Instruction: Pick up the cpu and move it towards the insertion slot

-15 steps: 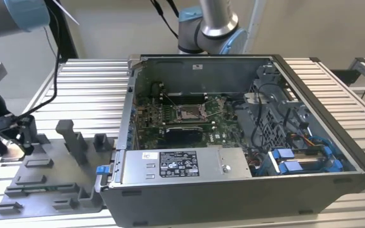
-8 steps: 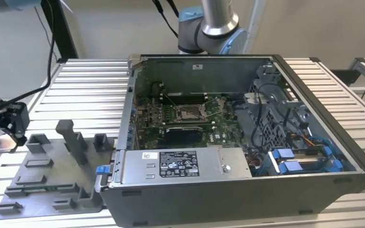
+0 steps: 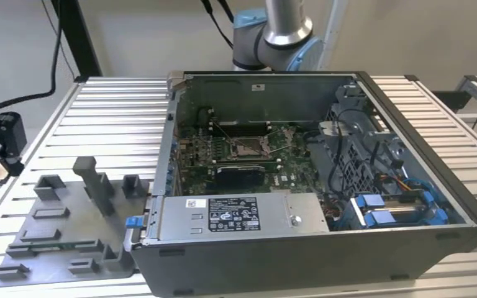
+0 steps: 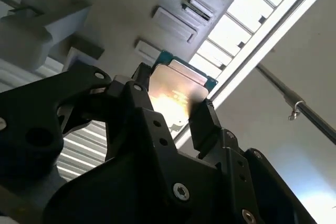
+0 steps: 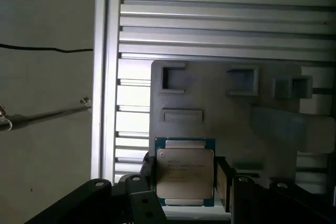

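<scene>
Exterior view: the insertion slot [image 3: 247, 147] sits on the green board inside the open computer case [image 3: 305, 248]. The grey tray [image 3: 60, 231] lies on the slatted table [image 3: 114, 124] at the exterior view's left.

Second wrist view: the gripper [image 4: 172, 97] is clamped on two opposite edges of the cpu [image 4: 181, 85].

First wrist view: the cpu [image 5: 185, 174], silvery face showing, is held between the fingers [image 5: 222, 182] over the tray [image 5: 220, 108].

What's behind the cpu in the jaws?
In the first wrist view, the grey tray and slatted table lie behind the cpu; what it covers is hidden.
</scene>
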Robot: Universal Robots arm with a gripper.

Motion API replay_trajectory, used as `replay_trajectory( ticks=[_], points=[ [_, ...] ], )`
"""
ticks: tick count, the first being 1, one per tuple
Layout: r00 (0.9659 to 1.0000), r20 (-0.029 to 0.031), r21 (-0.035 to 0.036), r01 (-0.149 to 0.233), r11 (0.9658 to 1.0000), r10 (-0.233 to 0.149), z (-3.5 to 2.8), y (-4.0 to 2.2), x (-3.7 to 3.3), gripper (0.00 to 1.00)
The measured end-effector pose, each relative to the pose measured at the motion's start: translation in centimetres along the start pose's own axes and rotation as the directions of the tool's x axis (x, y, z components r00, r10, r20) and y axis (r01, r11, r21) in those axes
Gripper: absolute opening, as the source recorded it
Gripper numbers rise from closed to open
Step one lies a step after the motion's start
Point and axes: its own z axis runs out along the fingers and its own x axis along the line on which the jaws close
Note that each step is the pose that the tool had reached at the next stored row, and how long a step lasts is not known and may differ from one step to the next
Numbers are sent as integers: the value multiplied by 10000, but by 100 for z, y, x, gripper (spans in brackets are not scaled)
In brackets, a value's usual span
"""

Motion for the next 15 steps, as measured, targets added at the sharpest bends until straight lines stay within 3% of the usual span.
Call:
replay_trajectory(
  ticks=[15],
  points=[
    [10000, -2, 2, 0, 10000, 0, -687, 17, 8, 0]
  ],
)
